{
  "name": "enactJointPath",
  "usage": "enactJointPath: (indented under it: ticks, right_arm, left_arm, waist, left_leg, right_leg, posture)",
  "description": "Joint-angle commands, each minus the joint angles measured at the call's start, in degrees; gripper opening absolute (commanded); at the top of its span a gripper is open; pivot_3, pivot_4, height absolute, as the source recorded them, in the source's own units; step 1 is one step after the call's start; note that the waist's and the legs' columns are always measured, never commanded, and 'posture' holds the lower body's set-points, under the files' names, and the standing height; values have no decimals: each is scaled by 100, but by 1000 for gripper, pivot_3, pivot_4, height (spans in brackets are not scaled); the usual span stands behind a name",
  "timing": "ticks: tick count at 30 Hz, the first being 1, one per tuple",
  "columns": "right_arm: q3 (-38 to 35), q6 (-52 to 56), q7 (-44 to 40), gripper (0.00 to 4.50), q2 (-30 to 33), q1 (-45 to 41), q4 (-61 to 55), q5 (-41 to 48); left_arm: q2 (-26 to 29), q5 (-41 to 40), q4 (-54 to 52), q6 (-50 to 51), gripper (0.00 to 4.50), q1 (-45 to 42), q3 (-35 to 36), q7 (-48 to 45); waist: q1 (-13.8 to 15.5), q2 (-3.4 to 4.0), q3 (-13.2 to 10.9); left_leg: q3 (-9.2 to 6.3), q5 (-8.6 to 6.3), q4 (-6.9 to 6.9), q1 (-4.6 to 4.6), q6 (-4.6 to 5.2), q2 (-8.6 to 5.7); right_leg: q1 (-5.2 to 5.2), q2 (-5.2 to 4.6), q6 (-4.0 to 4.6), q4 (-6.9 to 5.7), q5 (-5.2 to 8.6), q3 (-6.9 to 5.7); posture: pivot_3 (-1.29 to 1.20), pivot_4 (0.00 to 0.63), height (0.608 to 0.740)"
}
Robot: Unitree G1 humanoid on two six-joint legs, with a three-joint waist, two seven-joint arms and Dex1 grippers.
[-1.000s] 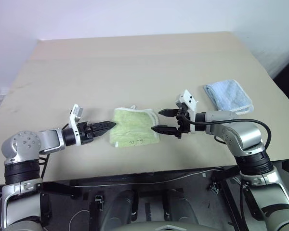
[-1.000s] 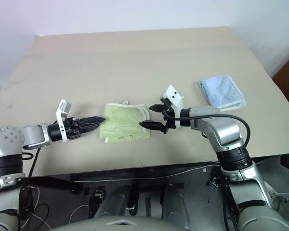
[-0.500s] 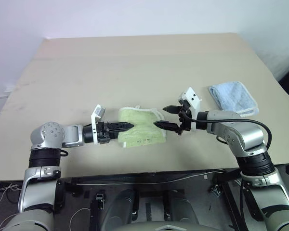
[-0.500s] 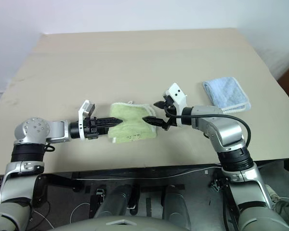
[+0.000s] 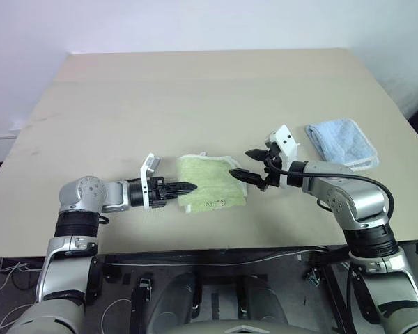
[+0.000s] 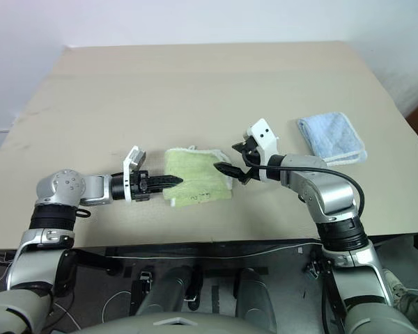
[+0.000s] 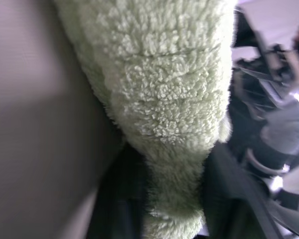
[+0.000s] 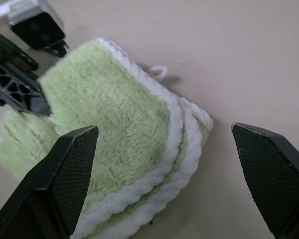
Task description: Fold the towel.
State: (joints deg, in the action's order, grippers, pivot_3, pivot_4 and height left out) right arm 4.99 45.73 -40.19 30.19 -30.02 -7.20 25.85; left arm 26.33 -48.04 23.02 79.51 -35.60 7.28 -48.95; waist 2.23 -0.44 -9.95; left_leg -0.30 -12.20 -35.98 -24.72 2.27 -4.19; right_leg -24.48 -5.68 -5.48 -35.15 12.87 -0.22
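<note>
Left wrist view: the left gripper's fingers (image 7: 224,194) stand close on either side of a fold of green terry, pinching the towel (image 7: 164,84) at its edge.
Near edge of table: the table (image 5: 195,90) shows a bare strip between its near edge and the towel; both arms reach in over this edge.
Left gripper: the left gripper (image 5: 183,186) lies low and level, pointing toward the robot's right, fingers drawn together on the towel's left edge.
Towel: the towel (image 5: 212,184) lies folded into a thick, roughly square pad, near the near edge of the table and about midway between its left and right edges; the white stitched edging (image 8: 174,129) runs in stacked layers along its right side, and a small dark drawing (image 5: 210,204) shows near its near edge.
Loop: the small white loop (image 8: 159,72) sticks out from the towel's far edge, flat on the table.
Right gripper: the right gripper (image 5: 242,164) sits at the towel's far right corner, fingers spread wide apart with nothing between them; whether the tips touch the cloth cannot be told.
Blue cloth: a folded light-blue cloth (image 5: 341,141) lies toward the right edge of the table, well apart from the towel.
Open room: the far half of the table and its left side are bare, up to the far edge.
</note>
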Motion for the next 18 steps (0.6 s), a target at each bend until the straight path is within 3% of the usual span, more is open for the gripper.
enactJointPath:
  ticks: [1,9,18]
  right_arm:
    - [-181,-133,61,4500,-66,-61,-178,13]
    - [-161,-214,122,4500,-176,-125,-56,-23]
    - [-202,-423,212,4500,-426,-171,252,-76]
  left_arm:
    - [-91,105,22,-96,6,72,-48,-12]
    - [-4,-207,-327,57,6,50,568,3]
    - [843,-509,-483,491,6,-659,2511,1144]
  waist:
    - [-2,0,0]
    - [-39,-3,-2]
    - [-238,-9,-6]
  left_leg:
    - [0,0,-3,1,0,0]
    - [0,0,-6,1,1,2]
    - [-1,3,-14,-59,-2,2]
  right_leg:
    - [3,-1,3,0,1,0]
    - [2,3,5,1,0,1]
    - [-64,11,-20,-17,-14,1]
  posture:
    - [0,150,740]
    - [0,150,740]
    - [0,150,740]
